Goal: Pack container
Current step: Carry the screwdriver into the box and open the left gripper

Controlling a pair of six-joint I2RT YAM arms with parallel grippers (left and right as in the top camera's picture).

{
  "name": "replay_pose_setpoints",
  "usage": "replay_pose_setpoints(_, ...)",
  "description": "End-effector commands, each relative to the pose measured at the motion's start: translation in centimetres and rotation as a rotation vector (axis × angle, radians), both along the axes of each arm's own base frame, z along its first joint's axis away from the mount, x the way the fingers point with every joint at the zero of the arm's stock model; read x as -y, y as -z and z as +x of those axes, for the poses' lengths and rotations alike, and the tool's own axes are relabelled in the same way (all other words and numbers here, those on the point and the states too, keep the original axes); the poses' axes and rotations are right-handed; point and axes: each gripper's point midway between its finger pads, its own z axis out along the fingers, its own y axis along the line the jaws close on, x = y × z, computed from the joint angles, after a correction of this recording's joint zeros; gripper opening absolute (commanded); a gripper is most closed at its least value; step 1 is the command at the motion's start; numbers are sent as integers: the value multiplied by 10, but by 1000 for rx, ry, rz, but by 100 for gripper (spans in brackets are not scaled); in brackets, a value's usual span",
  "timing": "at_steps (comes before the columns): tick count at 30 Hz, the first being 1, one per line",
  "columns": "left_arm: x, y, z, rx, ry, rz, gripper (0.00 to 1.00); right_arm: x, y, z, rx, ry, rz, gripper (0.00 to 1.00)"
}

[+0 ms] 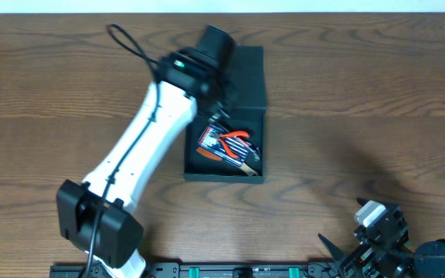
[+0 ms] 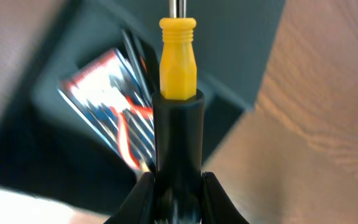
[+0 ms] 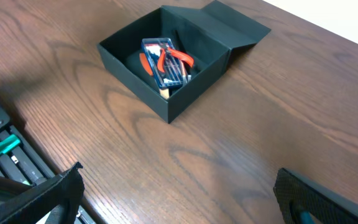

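Note:
The container is a dark square box with its flap lid open toward the back. It also shows in the right wrist view. Inside lie orange-handled pliers and a blue pack of small tools. My left gripper hangs over the box and is shut on a screwdriver with a black and yellow handle, its shaft pointing away. My right gripper is open and empty, high over the table at the front right, well clear of the box.
The wood table runs around the box. A black rail with green parts lines the front edge. My left arm slants from the front left toward the box.

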Motion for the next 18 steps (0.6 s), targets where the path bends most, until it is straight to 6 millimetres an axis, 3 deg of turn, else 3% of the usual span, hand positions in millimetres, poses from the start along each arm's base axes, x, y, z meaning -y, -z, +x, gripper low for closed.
replay_pose_setpoints(1,15,18,-22,-70,-82,9,15,2,0,1,-1,19,6,99)
replay_pose_setpoints(7,17,67,-54,-204,-188,31,15,2,0,1,-1,19,6,99)
replay_pose_setpoints(11,16,97,-60,-218,-190,25,15,2,0,1,-1,19,6,99)
replay_pose_setpoints(18,4,118,-70,-251,-207,51,15,2,0,1,-1,19,6,99)
